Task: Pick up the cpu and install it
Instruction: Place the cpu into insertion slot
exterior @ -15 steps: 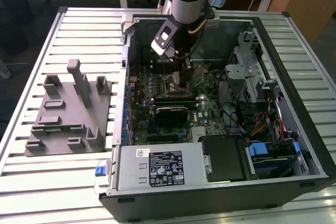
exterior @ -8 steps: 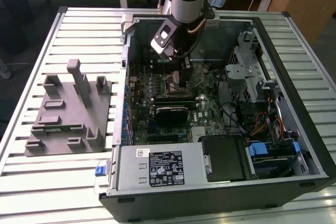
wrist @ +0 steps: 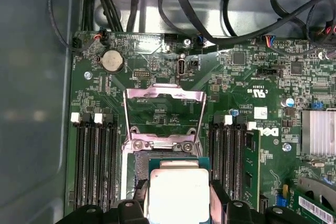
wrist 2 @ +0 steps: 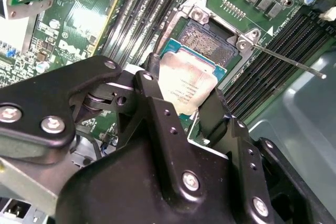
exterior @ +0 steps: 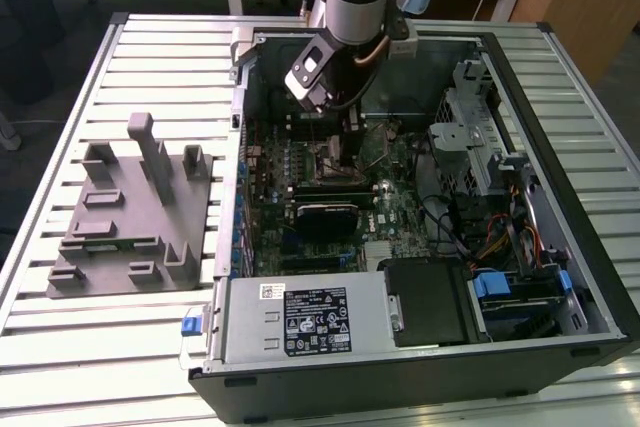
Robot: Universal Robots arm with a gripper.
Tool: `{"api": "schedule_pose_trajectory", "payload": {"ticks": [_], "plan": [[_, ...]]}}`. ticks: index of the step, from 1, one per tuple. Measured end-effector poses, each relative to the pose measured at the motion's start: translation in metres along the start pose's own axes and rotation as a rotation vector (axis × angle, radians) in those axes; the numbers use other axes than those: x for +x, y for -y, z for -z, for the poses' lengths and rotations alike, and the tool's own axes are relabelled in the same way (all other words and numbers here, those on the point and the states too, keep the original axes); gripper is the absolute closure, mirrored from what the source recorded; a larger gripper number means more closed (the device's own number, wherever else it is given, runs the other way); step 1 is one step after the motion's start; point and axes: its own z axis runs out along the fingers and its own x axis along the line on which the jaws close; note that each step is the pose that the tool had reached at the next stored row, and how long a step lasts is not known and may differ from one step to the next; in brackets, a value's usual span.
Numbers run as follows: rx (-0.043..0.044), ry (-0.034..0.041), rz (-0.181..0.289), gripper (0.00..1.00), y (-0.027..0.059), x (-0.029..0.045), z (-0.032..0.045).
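The cpu is topped in pale silver and edged by a thin green rim. The gripper is finished in black, dotted with silver screws. The motherboard is coloured dark green, speckled with pale markings. The memory slots are black, laid in parallel stripes. The fixture is moulded in plain grey. The table is pale silver, ribbed in parallel slats.

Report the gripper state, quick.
The gripper is shut on the cpu, holding it at the open socket.
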Motion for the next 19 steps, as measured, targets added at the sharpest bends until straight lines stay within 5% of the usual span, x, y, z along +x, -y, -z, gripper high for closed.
{"api": "schedule_pose_trajectory", "payload": {"ticks": [19], "plan": [[0.0002, 0.0004, -0.009, 0.46, 0.0002, 0.0041, -0.0126]]}}
